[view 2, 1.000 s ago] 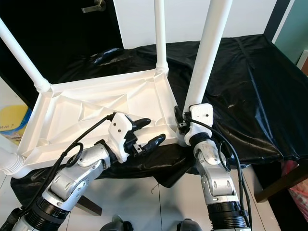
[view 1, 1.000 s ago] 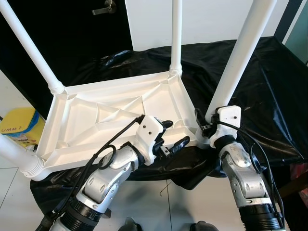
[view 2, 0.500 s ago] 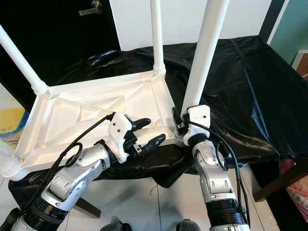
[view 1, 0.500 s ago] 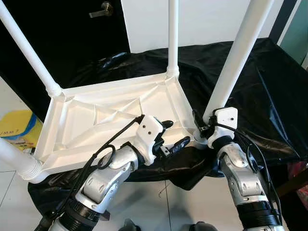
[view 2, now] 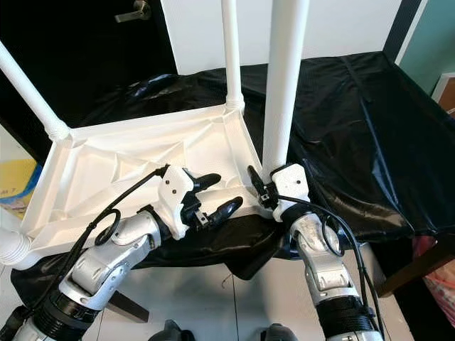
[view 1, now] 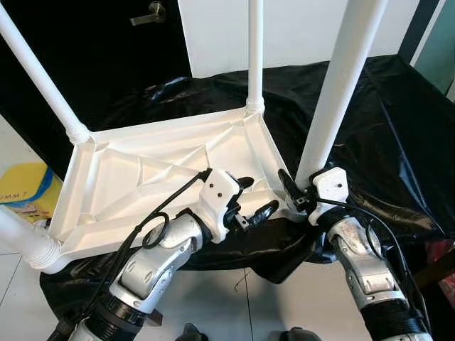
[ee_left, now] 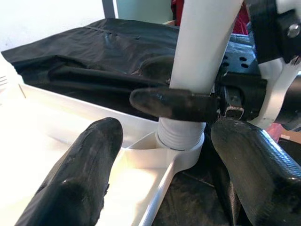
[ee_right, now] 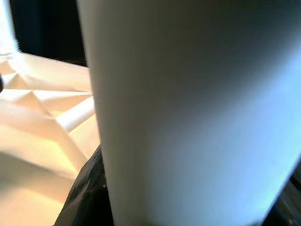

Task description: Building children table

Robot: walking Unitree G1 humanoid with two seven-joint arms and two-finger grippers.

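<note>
A white plastic children's table (view 1: 149,177) lies upside down on a black sheet, its legs pointing up. My right gripper (view 1: 293,193) is shut on the near right leg (view 1: 334,92) just above its corner socket (ee_left: 181,143). The leg stands nearly upright in that socket. In the left wrist view one black finger (ee_left: 174,103) of the right gripper wraps across the leg (ee_left: 202,42). My left gripper (view 1: 254,197) is open at the table's near rim, just left of that corner, holding nothing. The right wrist view has the leg (ee_right: 188,108) very close.
The black sheet (view 1: 398,142) covers the work surface, with free room to the right of the table. Three other legs (view 1: 254,50) rise from the remaining corners. A yellow object (view 1: 28,188) sits on the floor at left. A dark door (view 1: 106,42) stands behind.
The near right leg has swung from a rightward lean to nearly upright, with my right gripper still on it. The left gripper has stayed in place.
</note>
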